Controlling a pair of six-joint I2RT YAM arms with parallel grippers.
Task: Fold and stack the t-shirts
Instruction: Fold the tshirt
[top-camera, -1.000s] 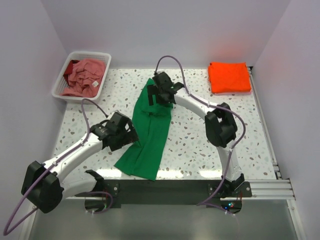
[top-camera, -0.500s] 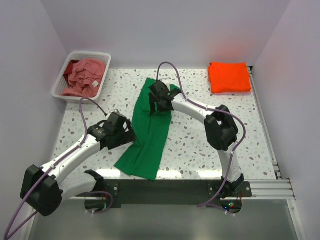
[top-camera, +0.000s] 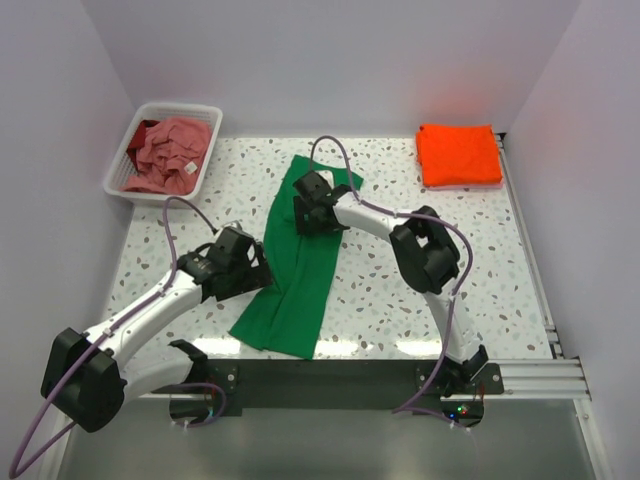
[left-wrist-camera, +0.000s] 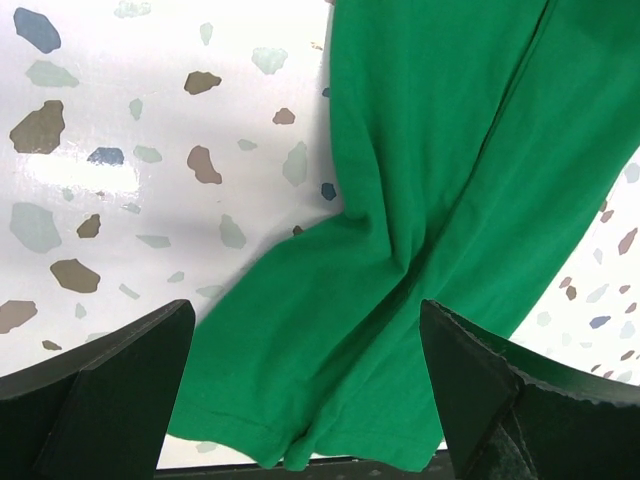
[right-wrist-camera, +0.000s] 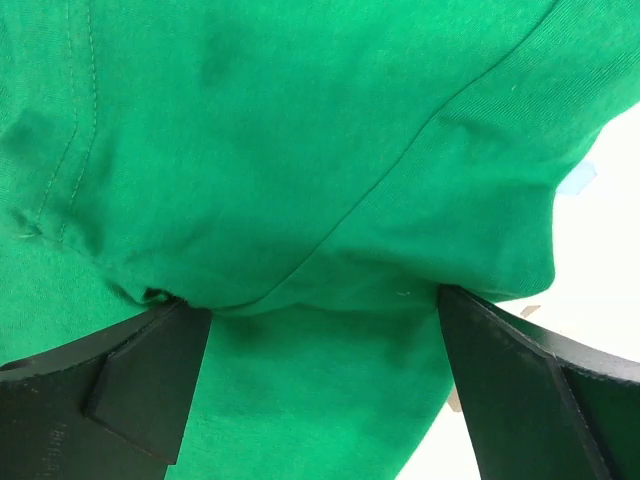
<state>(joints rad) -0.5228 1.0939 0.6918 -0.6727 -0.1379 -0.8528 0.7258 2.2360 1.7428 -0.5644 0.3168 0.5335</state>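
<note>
Green t-shirt, folded into a long strip, lies mid-table from 12 toward 6 o'clock. Left gripper at its 9 o'clock edge and right gripper over its 12 o'clock end gape empty, likely poised for a crosswise fold. Folded orange t-shirt waits at 2 o'clock.

green t-shirt: bright green, folded lengthwise into a long narrow strip, flat on the bench, running diagonally. Far end sits under the right pincer, creased and slightly bunched there, stitched seam showing. Near hem end lies just right of the left pincer.
orange t-shirt: folded into a neat rectangle, well apart from the right pincer, off to its right.
pink t-shirt: crumpled, unfolded, white tag up, in the basket, well beyond the left pincer.
</note>
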